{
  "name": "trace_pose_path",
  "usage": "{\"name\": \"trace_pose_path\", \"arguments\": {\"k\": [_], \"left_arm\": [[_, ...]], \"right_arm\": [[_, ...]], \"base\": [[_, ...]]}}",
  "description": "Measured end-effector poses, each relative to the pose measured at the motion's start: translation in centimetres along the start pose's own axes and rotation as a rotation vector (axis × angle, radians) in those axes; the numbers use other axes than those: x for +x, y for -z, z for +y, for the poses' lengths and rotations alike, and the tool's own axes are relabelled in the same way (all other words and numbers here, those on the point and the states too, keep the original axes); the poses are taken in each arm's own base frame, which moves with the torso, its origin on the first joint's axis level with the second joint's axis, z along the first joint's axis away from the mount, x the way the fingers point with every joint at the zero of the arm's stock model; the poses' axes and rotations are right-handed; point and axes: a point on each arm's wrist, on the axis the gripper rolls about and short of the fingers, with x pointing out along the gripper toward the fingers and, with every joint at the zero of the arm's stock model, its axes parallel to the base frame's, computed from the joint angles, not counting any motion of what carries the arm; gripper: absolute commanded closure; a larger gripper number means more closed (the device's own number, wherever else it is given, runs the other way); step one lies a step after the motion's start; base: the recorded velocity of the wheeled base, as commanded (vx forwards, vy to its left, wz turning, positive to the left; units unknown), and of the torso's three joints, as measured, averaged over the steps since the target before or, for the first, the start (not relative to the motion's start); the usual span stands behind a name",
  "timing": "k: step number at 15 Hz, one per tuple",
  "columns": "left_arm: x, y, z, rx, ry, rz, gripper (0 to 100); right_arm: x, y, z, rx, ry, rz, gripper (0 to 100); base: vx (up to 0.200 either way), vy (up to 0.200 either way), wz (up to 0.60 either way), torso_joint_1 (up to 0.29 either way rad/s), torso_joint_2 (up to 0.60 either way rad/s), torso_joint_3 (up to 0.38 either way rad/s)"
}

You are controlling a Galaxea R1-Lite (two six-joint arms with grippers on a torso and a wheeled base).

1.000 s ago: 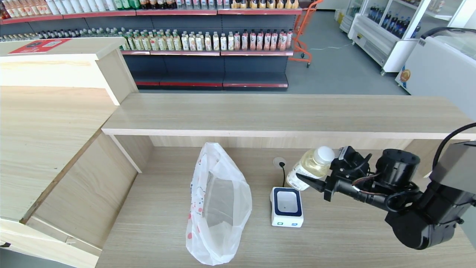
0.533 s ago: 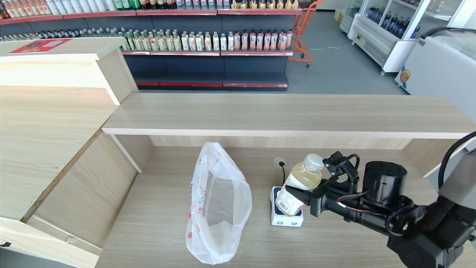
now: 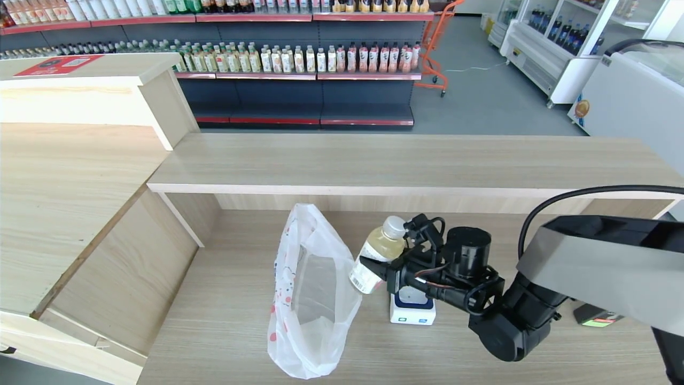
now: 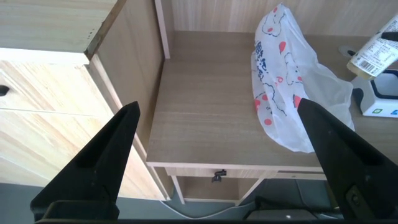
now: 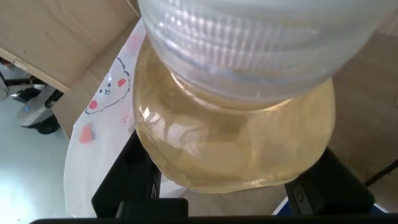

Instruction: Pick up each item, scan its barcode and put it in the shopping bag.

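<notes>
A clear bottle (image 3: 378, 251) of pale yellow drink with a white cap and a barcode label hangs tilted above the counter, cap toward the far side. My right gripper (image 3: 386, 255) is shut on the bottle's body, just right of the white shopping bag (image 3: 312, 291). The bag stands open on the counter, its mouth facing up. The white and blue scanner (image 3: 411, 309) sits below and right of the bottle. In the right wrist view the bottle (image 5: 236, 130) is close up with the bag (image 5: 102, 118) beyond it. My left gripper (image 4: 217, 106) is open, held off the counter's near left corner.
A raised wooden ledge (image 3: 406, 166) runs along the far side of the counter, and a taller side counter (image 3: 64, 187) stands to the left. A small dark object (image 3: 593, 315) lies on the counter at the right. The scanner's cable enters a grommet behind it.
My right arm has carried the bottle leftward, from right of the scanner, over it, to beside the bag's mouth. The bag and scanner have stayed put.
</notes>
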Motion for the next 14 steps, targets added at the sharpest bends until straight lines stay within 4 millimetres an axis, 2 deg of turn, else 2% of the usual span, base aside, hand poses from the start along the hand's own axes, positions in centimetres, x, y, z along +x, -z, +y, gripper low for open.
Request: {"name": "trace_pose_path", "arguments": {"k": [7,11,14], "left_arm": [[0.0,0.0,0.0,0.000,0.000,0.000,0],[0.0,0.0,0.0,0.000,0.000,0.000,0],[0.0,0.0,0.0,0.000,0.000,0.000,0]], "right_arm": [[5.8,3.2,1.9,-0.030,-0.088,-0.023,100],[7.6,6.1,2.0,-0.164,-0.100,0.022,100],[8.7,7.0,2.1,-0.217,-0.108,0.008,100]], "base": [[0.000,0.000,0.00,0.000,0.00,0.000],[0.000,0.000,0.00,0.000,0.00,0.000],[0.000,0.000,0.00,0.000,0.00,0.000]]}}
